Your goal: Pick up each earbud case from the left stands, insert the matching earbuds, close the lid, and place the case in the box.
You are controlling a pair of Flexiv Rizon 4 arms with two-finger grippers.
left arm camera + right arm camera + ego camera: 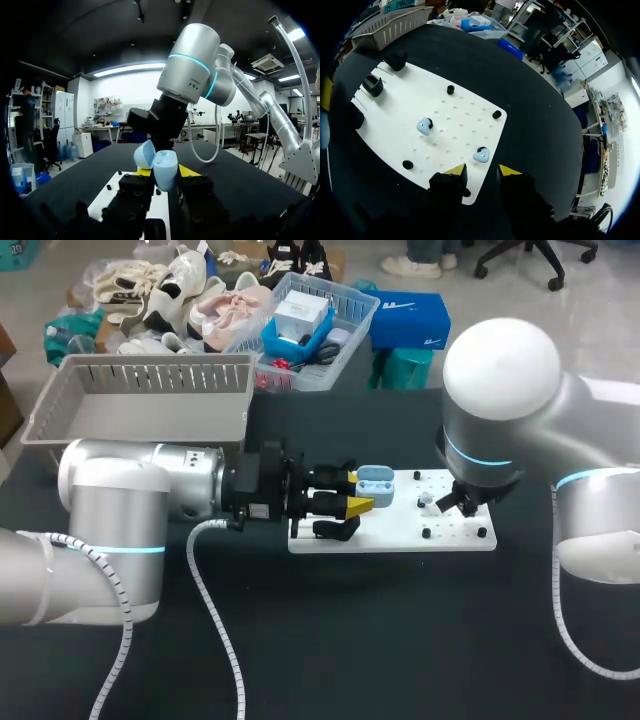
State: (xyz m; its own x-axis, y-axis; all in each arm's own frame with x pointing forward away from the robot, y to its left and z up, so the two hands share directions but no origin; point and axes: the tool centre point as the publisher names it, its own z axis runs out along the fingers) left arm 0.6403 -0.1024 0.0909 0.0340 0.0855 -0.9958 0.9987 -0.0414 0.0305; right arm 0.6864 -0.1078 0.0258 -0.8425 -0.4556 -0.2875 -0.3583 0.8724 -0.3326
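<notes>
The left arm [120, 510] lies nearly level across the table from nine o'clock, its smooth silver casing ringed with a thin cyan band. The left gripper [355, 492] is stretched out over the nine o'clock end of the white board [400, 538]. Its yellow tips pinch the earbud case [375, 480] from two sides. In the left wrist view the earbud case [162, 167] is a glossy, pale blue, rounded shell with its lid hinged open, sitting between the fingertips [190, 171]. The right arm [500, 410] comes in from three o'clock with a bulbous white joint cap and points steeply down, so the right gripper [458, 502] hangs above the board's three o'clock half. In the right wrist view the right gripper [482, 171] is spread with nothing between its tips. One pale blue earbud [481, 155] lies on the board just ahead of the gap, and a second earbud [424, 126] lies further ahead, each beside a small black peg. The board is flat, matte and dotted with rows of holes, with black stands [372, 85] at its far end. The slatted grey plastic box [140, 400] sits at the table's ten o'clock.
</notes>
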